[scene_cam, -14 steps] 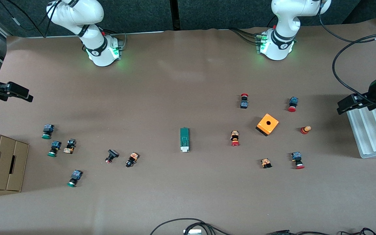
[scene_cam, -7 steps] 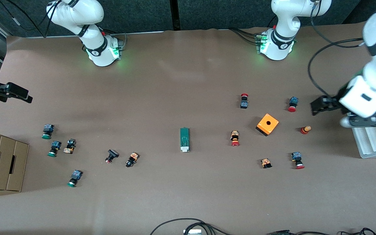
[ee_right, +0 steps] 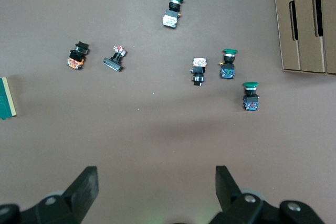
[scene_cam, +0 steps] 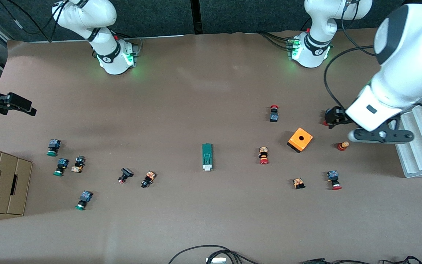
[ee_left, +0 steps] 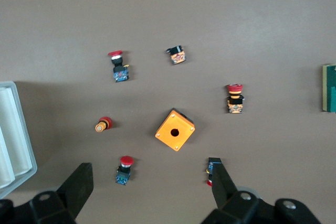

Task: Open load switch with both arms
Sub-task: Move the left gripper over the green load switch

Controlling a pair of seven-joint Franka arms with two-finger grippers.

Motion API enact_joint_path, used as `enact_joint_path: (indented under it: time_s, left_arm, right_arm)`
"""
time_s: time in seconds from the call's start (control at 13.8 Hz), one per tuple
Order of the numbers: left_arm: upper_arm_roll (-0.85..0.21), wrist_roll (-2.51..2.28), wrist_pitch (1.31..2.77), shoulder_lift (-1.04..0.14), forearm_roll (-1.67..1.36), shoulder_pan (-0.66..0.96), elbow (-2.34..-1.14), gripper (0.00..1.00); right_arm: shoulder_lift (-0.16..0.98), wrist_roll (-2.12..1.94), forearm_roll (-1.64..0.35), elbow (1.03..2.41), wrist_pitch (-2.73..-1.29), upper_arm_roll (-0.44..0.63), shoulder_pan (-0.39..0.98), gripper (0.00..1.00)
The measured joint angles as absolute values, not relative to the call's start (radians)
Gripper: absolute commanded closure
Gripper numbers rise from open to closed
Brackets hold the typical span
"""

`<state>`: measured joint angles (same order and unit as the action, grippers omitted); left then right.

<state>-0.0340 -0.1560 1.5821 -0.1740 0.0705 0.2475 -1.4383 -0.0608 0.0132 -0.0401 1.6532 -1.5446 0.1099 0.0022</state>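
The right gripper (scene_cam: 24, 106) is held in the air at the right arm's end of the table (scene_cam: 196, 91), at about 9 o'clock in the front view. Its fingers (ee_right: 86, 184) are spread wide and nothing is held between them.

Cardboard boxes (scene_cam: 0, 183) are placed at 8 o'clock on the table edge. Green-capped push buttons (scene_cam: 53, 147) are scattered just beside the boxes, toward the table's middle. Two dark buttons (scene_cam: 125, 175) are set between that group and the load switch.

The load switch (scene_cam: 207, 157) is laid flat near the centre of the table, apart from both grippers. Its white end is turned toward the front camera.

Red-capped push buttons (scene_cam: 263, 155) are spread around an orange cube (scene_cam: 300, 139) at 3 o'clock. The cube's round hole is faced upward.

The left gripper (scene_cam: 331, 118) is held over a red-capped button at the cube's 2 o'clock. Its fingers (ee_left: 79, 184) are spread wide and are empty. A white ribbed tray (scene_cam: 419, 146) is placed at the left arm's end of the table.
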Motion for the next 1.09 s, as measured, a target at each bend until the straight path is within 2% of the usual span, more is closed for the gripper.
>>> enact_joint_path:
  time_s: [0.58,0.94,1.09]
  left_arm:
    - [-0.037,-0.445,1.83,-0.155,0.174,0.468,-1.432,0.0]
    - [-0.05,-0.727,2.055,-0.156,0.212,0.568,-1.525,0.0]
    - [-0.082,-0.858,2.091,-0.161,0.324,0.603,-1.565,0.0]
  right_arm:
    - [-0.06,0.013,-0.04,1.653,-1.545,0.111,0.001,0.01]
    - [-0.059,0.013,-0.04,1.653,-1.545,0.112,-0.001,0.01]
    - [-0.059,0.013,-0.04,1.653,-1.545,0.112,-0.002,0.01]
